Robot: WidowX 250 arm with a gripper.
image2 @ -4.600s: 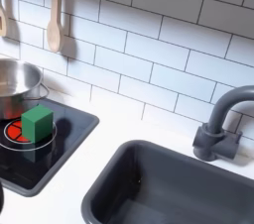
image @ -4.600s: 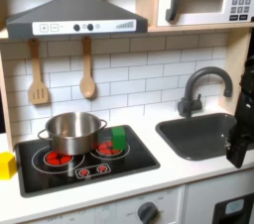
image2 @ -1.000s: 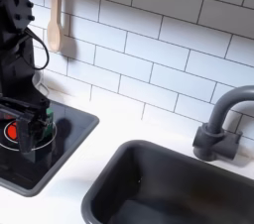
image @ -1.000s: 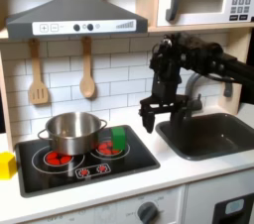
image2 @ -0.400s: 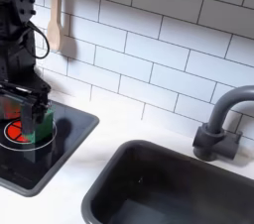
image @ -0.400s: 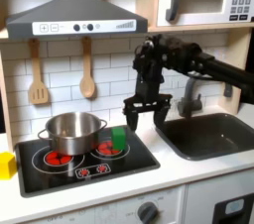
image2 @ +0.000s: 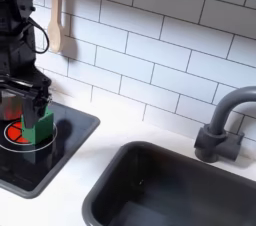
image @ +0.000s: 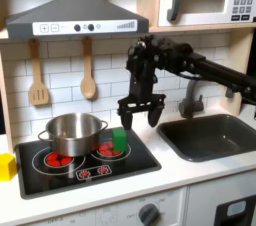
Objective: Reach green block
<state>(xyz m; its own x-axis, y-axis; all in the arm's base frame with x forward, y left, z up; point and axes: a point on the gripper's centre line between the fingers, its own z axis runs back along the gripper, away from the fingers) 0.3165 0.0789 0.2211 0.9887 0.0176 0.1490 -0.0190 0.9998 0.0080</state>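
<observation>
The green block [image: 120,140] stands on the black stovetop [image: 90,168] by the right burner, just right of the steel pot [image: 72,133]. In the second exterior view the green block [image2: 42,126] is partly covered by the arm. My gripper [image: 140,115] hangs open, fingers pointing down, a little above the block and slightly to the first exterior view's right of it. In the second exterior view the gripper [image2: 25,105] sits directly over the block at the second exterior view's left edge. Nothing is between its fingers.
A yellow block [image: 6,166] lies at the stove's left end. The dark sink [image: 210,136] and grey faucet [image: 203,82] are to the first exterior view's right; the second exterior view shows the same sink [image2: 160,185] and faucet [image2: 225,120]. Wooden utensils [image: 88,75] hang on the tiled wall.
The arm has swung in from the first exterior view's right, over the sink, leftward and down until the open gripper is just above the green block. The block and pot have not moved.
</observation>
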